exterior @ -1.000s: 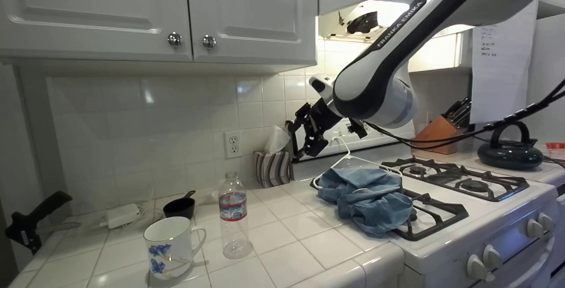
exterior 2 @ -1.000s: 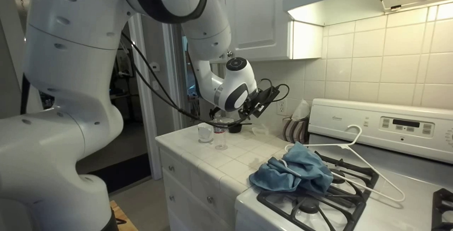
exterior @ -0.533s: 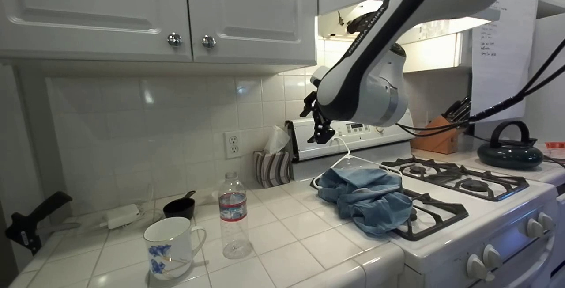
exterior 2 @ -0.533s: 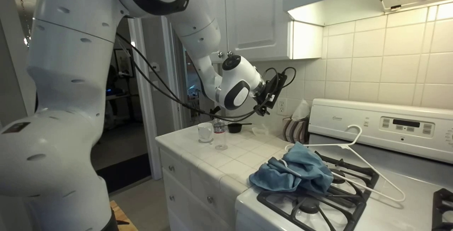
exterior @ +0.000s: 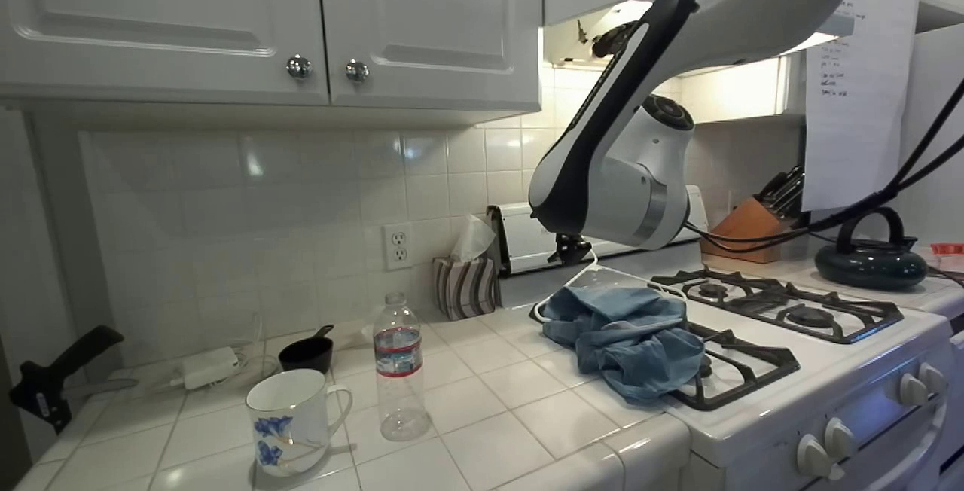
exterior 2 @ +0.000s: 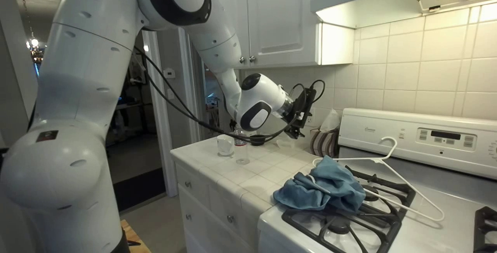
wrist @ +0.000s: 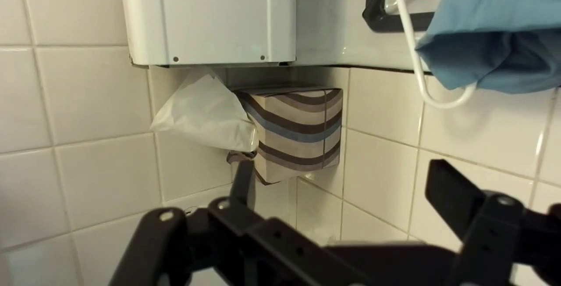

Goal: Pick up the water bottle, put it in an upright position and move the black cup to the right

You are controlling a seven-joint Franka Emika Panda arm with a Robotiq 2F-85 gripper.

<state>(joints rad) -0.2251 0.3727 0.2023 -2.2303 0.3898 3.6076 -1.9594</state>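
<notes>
The water bottle [exterior: 398, 393] stands upright on the tiled counter, clear with a red-edged label. In an exterior view cables partly cover the bottle [exterior 2: 241, 155]. Left of it and farther back, in an exterior view, sits the small black cup [exterior: 305, 356] with its handle; the black cup [exterior 2: 257, 142] shows behind the cables too. My gripper [wrist: 339, 176] has its jaws spread wide, with tiles and the tissue box beyond them. It hangs in the air near the stove's back corner, apart from bottle and cup. In an exterior view the arm hides most of the gripper [exterior: 570, 251].
A white mug with blue flowers [exterior: 290, 423] stands beside the bottle, in front of the black cup. A striped tissue box [wrist: 298, 132] is by the wall. Blue cloth with a white hanger [exterior: 625, 340] lies on the stove. A dark kettle [exterior: 870, 261] stands beyond.
My gripper has shifted away from the counter's far end toward the stove, rising at first and then dropping a little. Bottle, cup and mug have stayed in place.
</notes>
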